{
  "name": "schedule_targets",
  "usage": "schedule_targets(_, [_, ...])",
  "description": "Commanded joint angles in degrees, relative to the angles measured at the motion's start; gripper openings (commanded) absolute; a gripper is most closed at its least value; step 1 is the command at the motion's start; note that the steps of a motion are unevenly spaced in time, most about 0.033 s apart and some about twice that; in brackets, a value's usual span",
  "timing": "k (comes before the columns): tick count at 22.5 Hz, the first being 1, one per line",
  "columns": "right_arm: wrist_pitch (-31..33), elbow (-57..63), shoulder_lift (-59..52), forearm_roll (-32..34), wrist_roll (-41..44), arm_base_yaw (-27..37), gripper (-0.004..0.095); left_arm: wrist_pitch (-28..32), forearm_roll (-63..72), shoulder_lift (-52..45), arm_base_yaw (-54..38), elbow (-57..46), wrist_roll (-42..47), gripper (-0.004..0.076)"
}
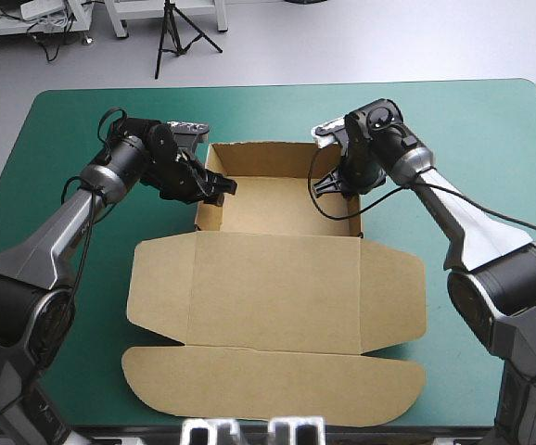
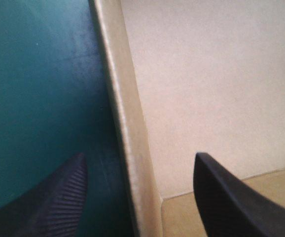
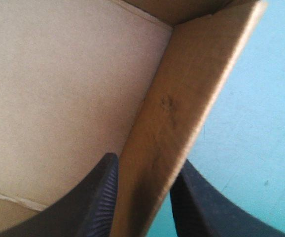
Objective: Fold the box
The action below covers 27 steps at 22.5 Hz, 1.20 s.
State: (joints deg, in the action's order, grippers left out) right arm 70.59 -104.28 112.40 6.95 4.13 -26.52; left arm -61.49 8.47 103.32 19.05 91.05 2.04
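The brown box (image 1: 277,292) lies in the middle of the table as an open tray, its lid and flaps flat toward the near edge. Its tray floor (image 1: 282,206) has raised walls around it. My left gripper (image 1: 214,188) stands open astride the tray's left wall (image 2: 125,113), one black finger outside over the cover and one inside, neither pressing the board. My right gripper (image 1: 329,185) is at the tray's right wall (image 3: 192,89). In the right wrist view, the gripper (image 3: 145,165) is partly open astride that wall, the board between both fingers but not gripped.
The teal-green cover (image 1: 491,120) lies bare on both sides of the box and along the far edge. The flat lid with its rounded flaps (image 1: 273,380) reaches close to the near edge of the table.
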Motion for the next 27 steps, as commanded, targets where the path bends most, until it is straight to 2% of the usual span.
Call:
schedule_targets(1, [0.97, -1.56, -6.48, 1.21, -1.53, -0.01, 0.034, -2.62, -0.11, -3.15, 0.14, 4.77, -0.02, 0.0481])
schedule_targets(5, [0.97, -1.56, -9.6, 0.99, -1.53, -0.01, 0.0338, -11.53, -2.27, -3.15, 0.14, 12.85, 0.48, 0.0472])
schedule_targets(7, [0.97, -1.56, -11.31, 0.99, -1.53, -0.01, 0.0338, -12.5, -1.52, -3.59, 0.14, 17.65, 0.78, 0.0452])
schedule_targets(9, [0.97, -1.56, -12.92, 0.72, -1.43, -0.01, 0.0338, -12.5, 1.58, -5.02, 0.14, 20.91, 3.84, 0.0393])
schedule_targets(10, [0.97, -1.56, -14.15, 0.59, -1.32, -0.01, 0.0338, -12.5, 3.6, -6.0, 0.26, 22.43, 4.14, 0.0345])
schedule_targets(11, [0.97, -1.56, -15.98, 0.49, 0.38, -0.01, 0.0337, -12.5, 5.54, -8.64, 0.26, 24.37, 2.72, 0.0227])
schedule_targets(12, [0.97, -1.56, -16.96, 0.13, 1.06, -0.01, 0.0338, -12.5, 5.54, -10.31, 0.34, 24.52, 2.15, 0.0147])
schedule_targets(13, [0.97, -1.45, -18.43, -1.04, 1.12, -0.01, 0.0338, -12.5, 5.41, -14.1, 0.34, 24.15, -1.52, -0.0013])
schedule_targets(18, [0.97, -1.35, -16.8, -1.78, 3.64, 0.1, 0.0337, -12.5, 2.26, -28.62, 0.34, 15.65, -4.64, -0.0009])
schedule_targets(23, [0.97, -1.35, -9.01, -2.46, 4.56, 1.37, 0.0337, -12.0, -7.07, -48.61, 0.34, -6.74, -4.64, -0.0009])
schedule_targets(27, [0.97, -1.35, -4.82, -8.59, 4.56, 5.12, 0.0338, -8.94, -8.47, -63.86, 0.34, -20.81, -4.64, -0.0009])
